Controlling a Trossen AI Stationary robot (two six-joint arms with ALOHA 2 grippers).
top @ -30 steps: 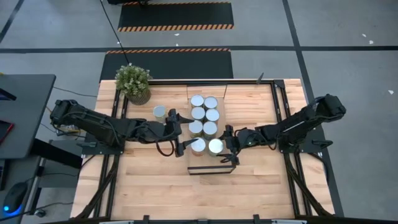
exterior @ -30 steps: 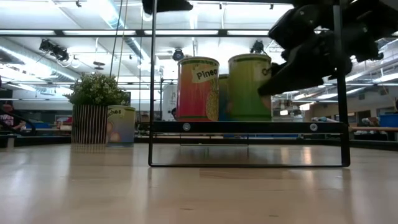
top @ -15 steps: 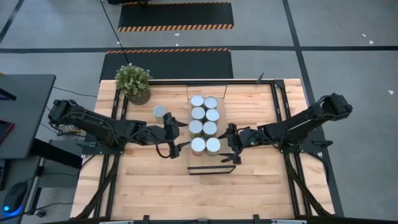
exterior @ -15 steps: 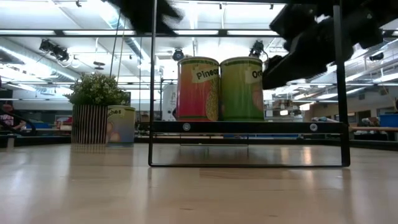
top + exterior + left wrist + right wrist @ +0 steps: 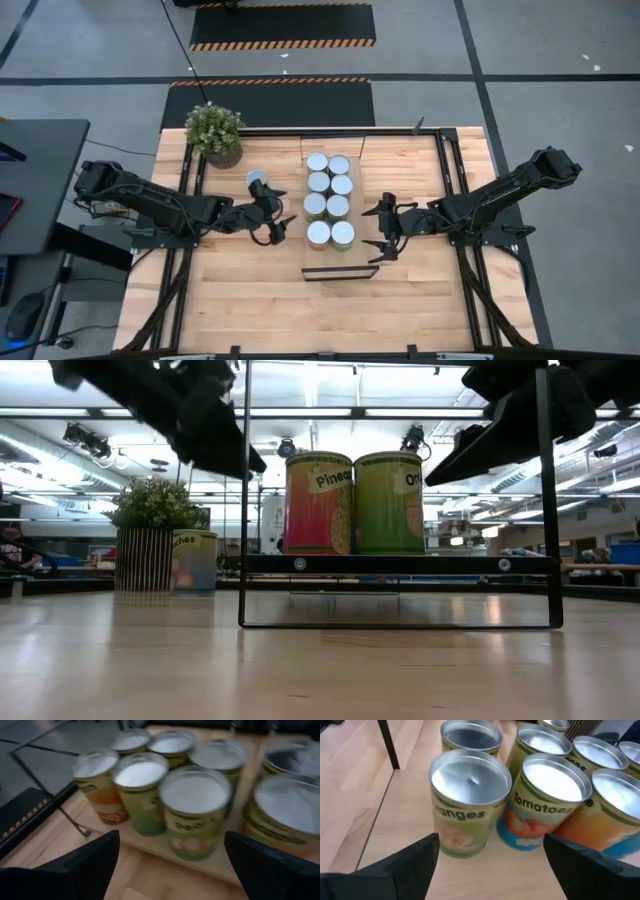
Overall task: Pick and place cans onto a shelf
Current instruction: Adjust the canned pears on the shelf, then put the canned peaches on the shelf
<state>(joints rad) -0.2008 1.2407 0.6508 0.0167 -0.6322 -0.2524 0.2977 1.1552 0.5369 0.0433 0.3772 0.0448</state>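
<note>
Several cans stand in two rows on the light-wood shelf (image 5: pixel 342 262), silver tops up; the nearest pair (image 5: pixel 330 235) shows in the low view as an orange-red can (image 5: pixel 318 503) and a green can (image 5: pixel 389 503). One more can (image 5: pixel 257 179) stands on the tabletop beside the plant. My left gripper (image 5: pixel 283 226) is open and empty, left of the near pair, and sees the rows in its wrist view (image 5: pixel 170 865). My right gripper (image 5: pixel 374 232) is open and empty, right of the pair, facing an "Oranges" can (image 5: pixel 467 805) and a "Tomatoes" can (image 5: pixel 547 805).
A potted plant (image 5: pixel 213 133) stands at the table's far left corner, with the lone can next to it. The shelf's thin dark frame (image 5: pixel 545 500) rises at its near end. Bare tabletop lies toward the near edge (image 5: pixel 320 310).
Both grippers have drawn back from the near pair of cans on the shelf, the left toward the table's left edge, the right toward its right edge. The green can has ended up close beside the orange-red one, standing upright on the shelf.
</note>
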